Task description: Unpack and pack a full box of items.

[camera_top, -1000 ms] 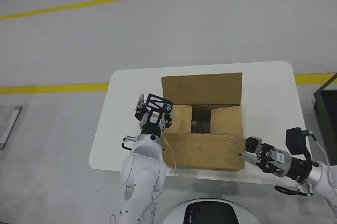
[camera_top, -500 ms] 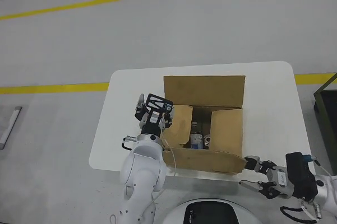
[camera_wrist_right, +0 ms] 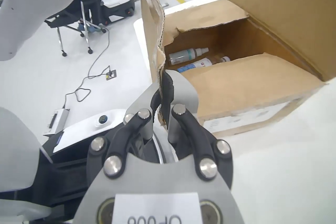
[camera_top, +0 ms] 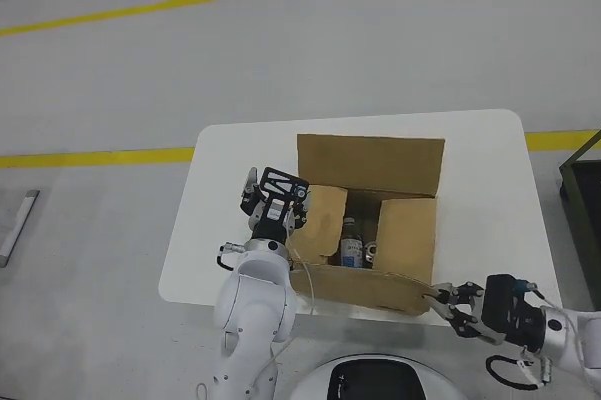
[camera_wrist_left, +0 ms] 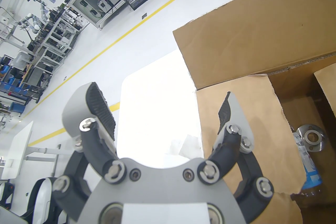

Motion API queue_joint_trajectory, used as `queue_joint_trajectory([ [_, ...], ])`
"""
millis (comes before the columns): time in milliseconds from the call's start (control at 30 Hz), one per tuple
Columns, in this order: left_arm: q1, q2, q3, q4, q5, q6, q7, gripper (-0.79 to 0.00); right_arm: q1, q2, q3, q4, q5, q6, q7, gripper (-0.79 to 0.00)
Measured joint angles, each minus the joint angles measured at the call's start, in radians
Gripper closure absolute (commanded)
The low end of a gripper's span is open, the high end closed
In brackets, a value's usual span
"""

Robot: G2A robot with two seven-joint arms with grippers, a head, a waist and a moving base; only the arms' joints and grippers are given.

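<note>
A brown cardboard box [camera_top: 370,165] stands in the middle of the white table [camera_top: 220,180], its far flap laid back. My right gripper [camera_top: 446,300] is shut on the corner of the near flap [camera_wrist_right: 151,25] at the box's front right, and that flap stands pulled out from the opening. Inside lie bottles [camera_wrist_right: 187,54], one with a blue label [camera_wrist_left: 308,167], and a round metal flange [camera_wrist_left: 311,137]. At the box's left side, my left gripper [camera_wrist_left: 162,109] hangs open over the left inner flap [camera_top: 318,222], holding nothing. The right inner flap [camera_top: 405,235] still covers part of the opening.
Bare table lies left of the box and to its right [camera_top: 490,190]. A dark green frame [camera_top: 592,195] stands off the table's right edge. The near table edge runs just under the pulled flap.
My right gripper has drawn back toward the table's near edge and only just shut on the near flap; the box has opened and the bottles show. The box has slid slightly right. The left arm kept still.
</note>
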Motion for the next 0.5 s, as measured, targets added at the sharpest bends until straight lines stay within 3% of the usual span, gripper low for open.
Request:
queue_joint_trajectory([
  [233, 0.0, 0.0, 0.0, 0.0, 0.0, 0.0, 0.0, -0.785, 0.054, -0.002, 0.005, 0.017, -0.146, 0.033, -0.15, 0.0],
  [267, 0.0, 0.0, 0.0, 0.0, 0.0, 0.0, 0.0, -0.785, 0.058, -0.001, 0.003, 0.019, -0.17, 0.027, -0.158, -0.172],
  [333, 0.0, 0.0, 0.0, 0.0, 0.0, 0.0, 0.0, -0.785, 0.052, 0.0, -0.012, 0.032, -0.196, 0.005, -0.183, -0.323],
  [400, 0.0, 0.0, 0.0, 0.0, 0.0, 0.0, 0.0, -0.785, 0.04, 0.002, -0.02, 0.045, -0.194, -0.025, -0.201, -0.391],
  [433, 0.0, 0.0, 0.0, 0.0, 0.0, 0.0, 0.0, -0.785, 0.031, 0.003, -0.02, 0.05, -0.189, -0.043, -0.21, -0.465],
  [500, 0.0, 0.0, 0.0, 0.0, 0.0, 0.0, 0.0, -0.785, 0.015, 0.005, -0.012, 0.054, -0.181, -0.066, -0.221, -0.486],
])
